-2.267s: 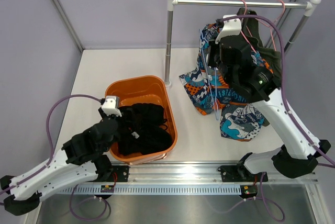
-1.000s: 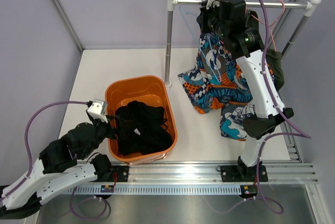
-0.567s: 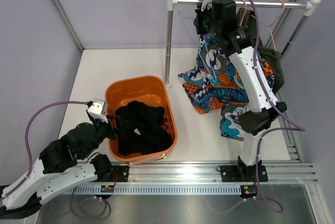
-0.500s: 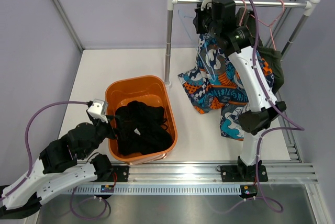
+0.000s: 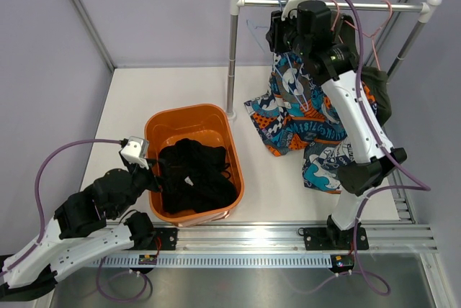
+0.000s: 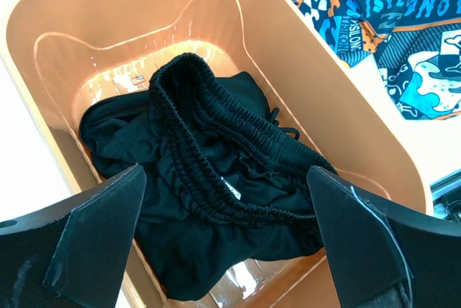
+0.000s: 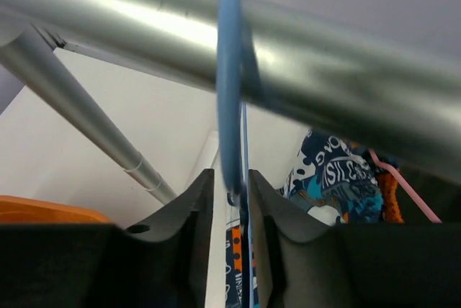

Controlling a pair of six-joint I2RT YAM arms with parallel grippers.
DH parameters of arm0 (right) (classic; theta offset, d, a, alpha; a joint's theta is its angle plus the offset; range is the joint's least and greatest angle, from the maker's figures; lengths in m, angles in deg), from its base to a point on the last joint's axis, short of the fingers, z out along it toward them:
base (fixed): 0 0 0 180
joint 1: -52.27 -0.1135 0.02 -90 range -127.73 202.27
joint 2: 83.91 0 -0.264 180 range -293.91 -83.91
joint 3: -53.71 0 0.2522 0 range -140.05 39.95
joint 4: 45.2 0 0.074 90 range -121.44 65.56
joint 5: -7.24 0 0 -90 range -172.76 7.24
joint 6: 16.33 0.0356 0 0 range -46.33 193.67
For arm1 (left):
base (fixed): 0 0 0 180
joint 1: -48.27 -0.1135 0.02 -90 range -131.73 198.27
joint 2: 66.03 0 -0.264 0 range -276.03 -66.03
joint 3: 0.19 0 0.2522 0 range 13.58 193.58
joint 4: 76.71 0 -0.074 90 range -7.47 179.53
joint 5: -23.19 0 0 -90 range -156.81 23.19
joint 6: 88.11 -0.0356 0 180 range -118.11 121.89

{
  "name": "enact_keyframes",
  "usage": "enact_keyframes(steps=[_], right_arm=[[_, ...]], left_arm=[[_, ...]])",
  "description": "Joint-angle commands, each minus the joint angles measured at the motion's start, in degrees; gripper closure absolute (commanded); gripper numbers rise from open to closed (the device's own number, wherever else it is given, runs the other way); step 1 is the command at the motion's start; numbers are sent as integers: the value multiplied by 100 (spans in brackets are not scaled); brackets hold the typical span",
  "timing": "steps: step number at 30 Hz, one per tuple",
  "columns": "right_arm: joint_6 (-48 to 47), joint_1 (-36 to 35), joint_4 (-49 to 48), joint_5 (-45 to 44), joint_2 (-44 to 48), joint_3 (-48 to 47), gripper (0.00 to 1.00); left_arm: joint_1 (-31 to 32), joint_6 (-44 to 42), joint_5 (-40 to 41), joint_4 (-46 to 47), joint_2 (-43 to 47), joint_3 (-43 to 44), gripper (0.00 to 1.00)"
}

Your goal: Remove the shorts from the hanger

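Note:
My right gripper [image 5: 278, 32] is raised at the metal rail [image 5: 338, 6] and opening around the hook of a thin blue hanger [image 7: 230, 70], which lies over the rail [image 7: 108, 6]. In the right wrist view the hook sits between the narrow jaws of the gripper [image 7: 230, 178]. The blue and orange patterned shorts [image 5: 295, 114] hang below the gripper and spread onto the table. My left gripper [image 6: 227, 211] is open and empty above black shorts [image 6: 209, 178] in the orange basket [image 6: 72, 6].
The orange basket [image 5: 187, 112] stands at the front left with black shorts [image 5: 196, 175] inside. A pink hanger [image 5: 367, 31] and a dark green garment [image 5: 378, 96] hang at the rail's right end. The rail's left post [image 5: 232, 56] stands behind the basket.
My right gripper moved back at about the same height to the rail with the blue hanger, then shifted slightly right. My left arm drew back from the basket and has since stayed still.

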Motion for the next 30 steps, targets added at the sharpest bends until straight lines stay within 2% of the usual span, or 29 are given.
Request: enact_keyframes(steps=[1, 4, 8, 12, 15, 19, 23, 30], right_arm=[[96, 27, -102, 87, 669, 141, 59], [177, 36, -49, 87, 987, 299, 53], [230, 27, -49, -290, 1505, 782, 52], [265, 36, -435, -1221, 2287, 1642, 45], [238, 114, -462, -1811, 2508, 1846, 44], [344, 510, -453, -1583, 2587, 2004, 43], [221, 844, -944, -1302, 2587, 2294, 43], [212, 1284, -1262, -616, 2139, 2321, 43]], left_arm=[[-6, -66, -80, 222, 39, -36, 1], [-6, -75, -89, 222, 39, -45, 1], [-6, -75, -98, 222, 21, -45, 1], [-6, -67, -107, 231, 13, -45, 1], [-6, -75, -124, 231, -5, -45, 1], [-6, -84, -133, 231, -31, -45, 1], [-14, -84, -133, 239, -31, -54, 1], [-6, -75, -133, 239, -23, -54, 1]])
